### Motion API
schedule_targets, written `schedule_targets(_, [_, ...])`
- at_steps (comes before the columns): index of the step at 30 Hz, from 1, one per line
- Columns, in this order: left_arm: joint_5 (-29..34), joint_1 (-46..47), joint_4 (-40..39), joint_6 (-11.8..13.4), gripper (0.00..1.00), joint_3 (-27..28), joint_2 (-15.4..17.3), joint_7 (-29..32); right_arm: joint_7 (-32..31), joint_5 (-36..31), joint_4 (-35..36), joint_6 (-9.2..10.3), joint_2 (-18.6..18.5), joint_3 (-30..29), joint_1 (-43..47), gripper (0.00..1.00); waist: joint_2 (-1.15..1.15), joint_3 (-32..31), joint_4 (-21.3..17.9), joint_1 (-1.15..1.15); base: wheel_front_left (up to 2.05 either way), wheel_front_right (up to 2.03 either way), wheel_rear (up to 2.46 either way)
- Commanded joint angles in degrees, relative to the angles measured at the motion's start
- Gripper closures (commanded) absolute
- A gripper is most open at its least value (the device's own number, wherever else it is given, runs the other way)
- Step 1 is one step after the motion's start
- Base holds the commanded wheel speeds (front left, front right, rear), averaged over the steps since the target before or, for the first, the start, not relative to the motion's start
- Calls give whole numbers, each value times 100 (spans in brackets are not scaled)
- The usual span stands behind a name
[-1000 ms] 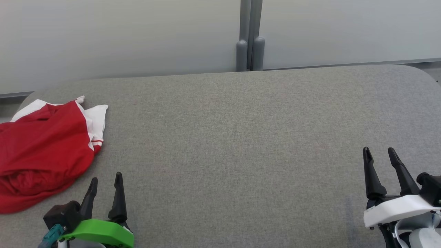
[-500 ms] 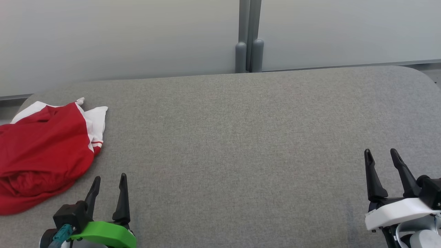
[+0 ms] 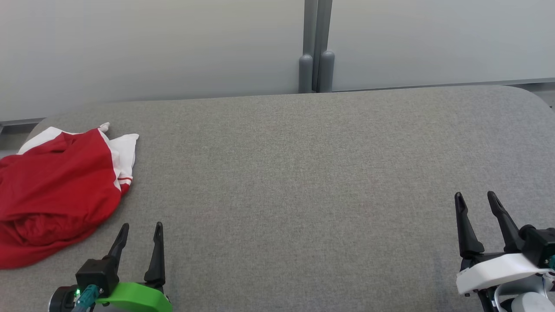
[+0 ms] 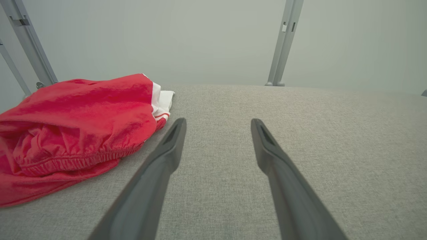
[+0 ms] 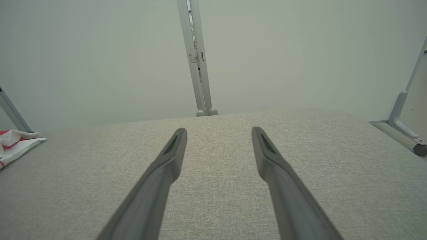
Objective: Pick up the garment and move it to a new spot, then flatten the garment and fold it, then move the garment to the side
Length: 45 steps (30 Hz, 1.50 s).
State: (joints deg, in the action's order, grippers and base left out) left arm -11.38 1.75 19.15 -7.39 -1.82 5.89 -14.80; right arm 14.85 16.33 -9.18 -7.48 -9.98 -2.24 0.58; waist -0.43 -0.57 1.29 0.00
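A crumpled red garment (image 3: 56,190) with white panels lies at the far left of the grey table (image 3: 295,173); the left wrist view shows the garment (image 4: 76,126) with its elastic hem bunched toward me. My left gripper (image 3: 142,228) hovers open just right of it, near the front edge, fingers empty (image 4: 218,121). My right gripper (image 3: 475,196) stands open at the front right, nothing between its fingers (image 5: 218,130). A white corner of the garment (image 5: 16,145) shows at the left edge of the right wrist view.
A pale wall with a grey double post (image 3: 316,47) runs behind the table's far edge. The table's rounded right corner (image 3: 535,95) shows at the upper right. A grey frame bar (image 5: 403,130) stands off the table's right side.
Both grippers have sunk a little toward the bottom of the head view, and the left one has shifted slightly right. The garment lies as before.
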Motion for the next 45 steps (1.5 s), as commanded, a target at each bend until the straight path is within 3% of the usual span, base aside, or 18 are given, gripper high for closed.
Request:
schedule_targets(1, [79, -45, 19, -17, 0, 2, 34, -61, 47, -87, -13, -2, -24, 7, 49, 0, 43, -1, -1, 0, 0, 0, 0])
schedule_targets(34, [-55, 11, 40, -18, 0, 53, 16, -38, 41, -21, -76, -2, -78, 17, 40, 0, 43, 11, 59, 0, 0, 0, 0])
schedule_targets(45, [-54, -22, -19, -17, 0, 136, 11, -38, 40, -46, 14, -2, -151, 98, 120, 0, 43, -59, 559, 0, 0, 0, 0])
